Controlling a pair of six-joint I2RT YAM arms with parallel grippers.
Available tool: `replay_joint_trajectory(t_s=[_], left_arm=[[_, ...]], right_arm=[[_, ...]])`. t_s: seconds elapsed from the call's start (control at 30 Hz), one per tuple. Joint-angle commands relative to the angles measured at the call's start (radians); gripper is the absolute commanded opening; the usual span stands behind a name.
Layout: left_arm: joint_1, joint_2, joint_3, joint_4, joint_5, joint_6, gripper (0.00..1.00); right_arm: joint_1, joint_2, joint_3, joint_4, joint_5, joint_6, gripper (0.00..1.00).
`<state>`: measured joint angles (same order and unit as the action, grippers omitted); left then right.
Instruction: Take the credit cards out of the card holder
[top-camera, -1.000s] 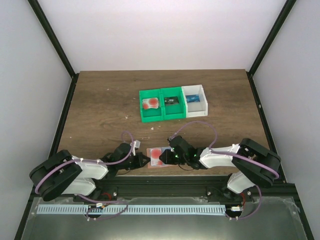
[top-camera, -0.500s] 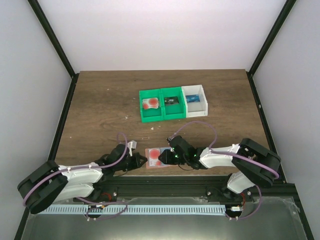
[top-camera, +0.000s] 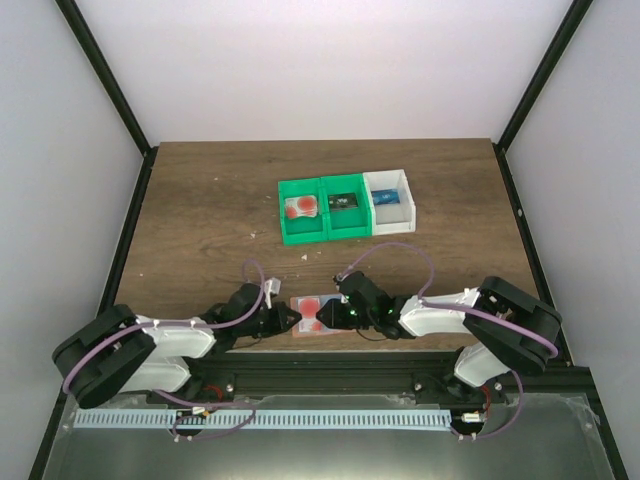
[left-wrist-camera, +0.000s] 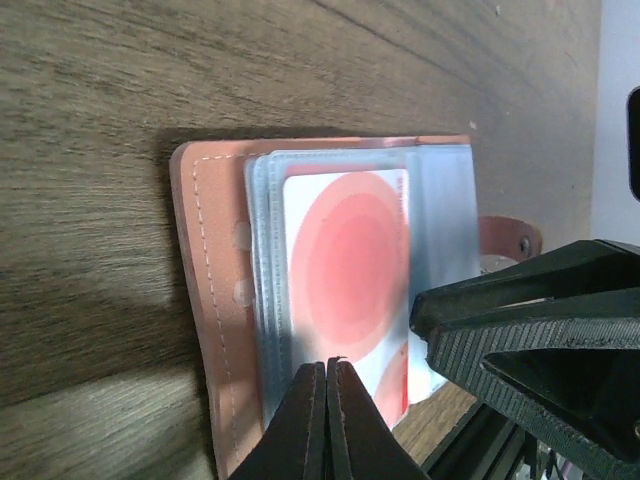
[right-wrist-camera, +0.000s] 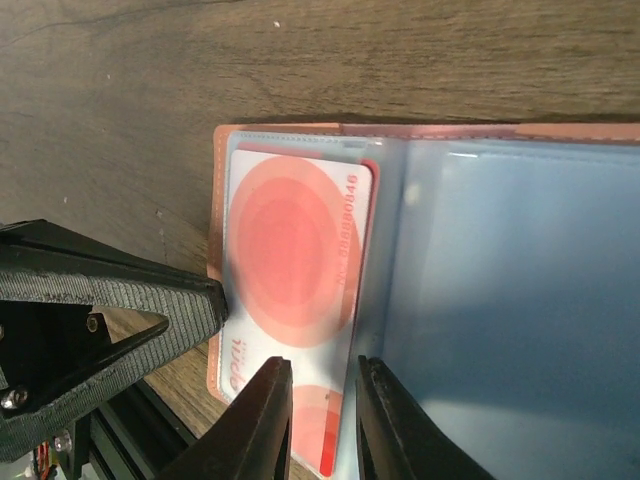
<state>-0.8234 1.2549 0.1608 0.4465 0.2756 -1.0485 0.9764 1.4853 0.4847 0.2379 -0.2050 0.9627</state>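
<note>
The card holder (top-camera: 313, 314) lies open on the table near the front edge, with a salmon rim (left-wrist-camera: 205, 300) and blue-grey pockets (right-wrist-camera: 520, 300). A whitish credit card with a red-orange blot (left-wrist-camera: 350, 260) sits in the left pocket and also shows in the right wrist view (right-wrist-camera: 295, 240). My left gripper (left-wrist-camera: 327, 365) is shut, its tips at the card's near edge (top-camera: 293, 320). My right gripper (right-wrist-camera: 320, 400) is slightly open, its fingers either side of the card's right edge and the pocket fold (top-camera: 330, 317). A tab (left-wrist-camera: 505, 235) sticks out of the holder's far side.
A green two-compartment bin (top-camera: 322, 228) and a white bin (top-camera: 392, 222) stand mid-table. The left green compartment holds a red-blot card (top-camera: 300, 207), the middle one a dark card (top-camera: 343, 203), the white bin a blue card (top-camera: 385, 197). The black front rail runs just in front of the holder.
My left gripper has moved right, up to the holder's left side. The holder has shifted a little. The right gripper has stayed in place.
</note>
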Motion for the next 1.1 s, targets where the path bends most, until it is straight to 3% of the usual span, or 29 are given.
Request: replay_joint_trajectory(t_s=[0.0, 0.73, 1.07], left_arm=[[0.001, 0.052, -0.005, 0.07, 0.016, 0.008, 0.0], [0.0, 0.077, -0.05, 0.078, 0.0, 0.007, 0.0], [0.001, -0.064, -0.017, -0.021, -0.003, 0.003, 0.0]], right_arm=[[-0.006, 0.001, -0.018, 0.024, -0.003, 0.005, 0.2], [-0.008, 0.039, -0.064, 0.164, -0.056, 0.053, 0.16], [-0.008, 0.033, -0.064, 0.141, -0.038, 0.053, 0.16]])
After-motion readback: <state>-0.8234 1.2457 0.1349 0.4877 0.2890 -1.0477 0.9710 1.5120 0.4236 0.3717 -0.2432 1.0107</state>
